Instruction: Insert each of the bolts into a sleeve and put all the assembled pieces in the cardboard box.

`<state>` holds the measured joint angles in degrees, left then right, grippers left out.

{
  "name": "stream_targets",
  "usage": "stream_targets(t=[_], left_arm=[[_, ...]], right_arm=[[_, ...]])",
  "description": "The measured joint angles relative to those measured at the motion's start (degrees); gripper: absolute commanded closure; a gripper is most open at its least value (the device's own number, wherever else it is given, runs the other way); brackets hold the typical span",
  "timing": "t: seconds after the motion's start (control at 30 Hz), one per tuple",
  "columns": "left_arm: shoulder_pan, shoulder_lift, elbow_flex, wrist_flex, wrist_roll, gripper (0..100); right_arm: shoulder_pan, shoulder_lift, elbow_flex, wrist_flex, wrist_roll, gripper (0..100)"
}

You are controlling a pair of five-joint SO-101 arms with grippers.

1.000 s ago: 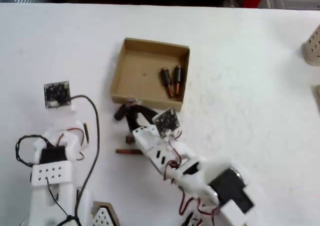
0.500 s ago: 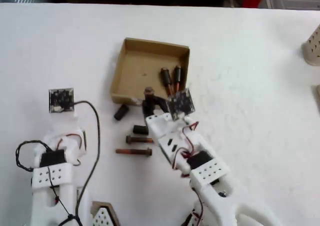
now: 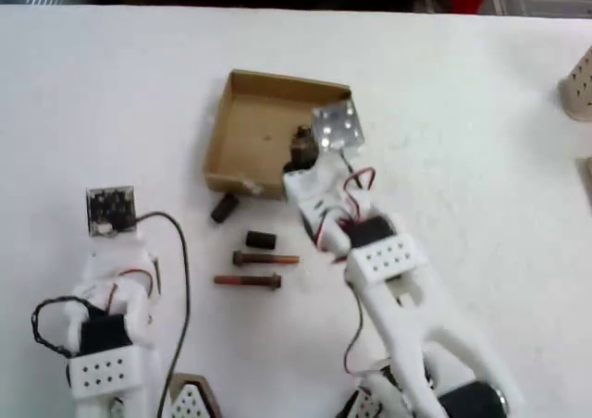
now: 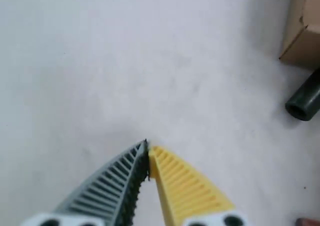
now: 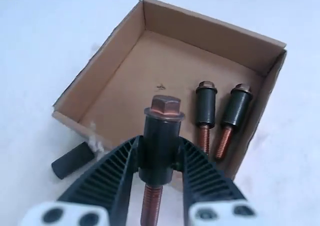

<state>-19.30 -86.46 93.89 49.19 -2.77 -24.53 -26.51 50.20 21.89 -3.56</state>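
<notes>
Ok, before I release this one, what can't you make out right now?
High view: the wrist board of the right arm covers the two pieces in the cardboard box.
High view: the right gripper and held piece are largely under the arm; height over the box is unclear.
Right wrist view: the held piece's thread end is cut off by the frame edge.
Left wrist view: a sleeve is clipped by the edge.

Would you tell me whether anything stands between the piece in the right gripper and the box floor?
Nothing visible does. The right gripper holds the piece by the near wall of the box, with bare floor beyond it. The two pieces already inside lie off to one side, along a side wall.
</notes>
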Motion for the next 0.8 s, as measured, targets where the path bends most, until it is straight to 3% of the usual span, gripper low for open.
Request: stream_targets(t=[0.17, 0.33, 0.7, 0.8], left_arm=[[0.3, -12.0, 2.3, 6.9, -2.8, 98], [0.4, -17.2, 3.2, 9.2, -3.1, 98], [0.4, -17.5, 3.2, 9.2, -3.3, 98], [0.4, -17.5, 3.2, 9.2, -3.3, 98]], right_arm=[[2.4, 14.4, -15.5, 8.6, 0.6, 98.1], [2.5, 30.0, -34.2, 16.6, 9.1, 98.1], [7.2, 55.7, -57.3, 17.4, 12.4, 97.8], [8.0, 58.5, -59.6, 17.4, 12.4, 91.7]])
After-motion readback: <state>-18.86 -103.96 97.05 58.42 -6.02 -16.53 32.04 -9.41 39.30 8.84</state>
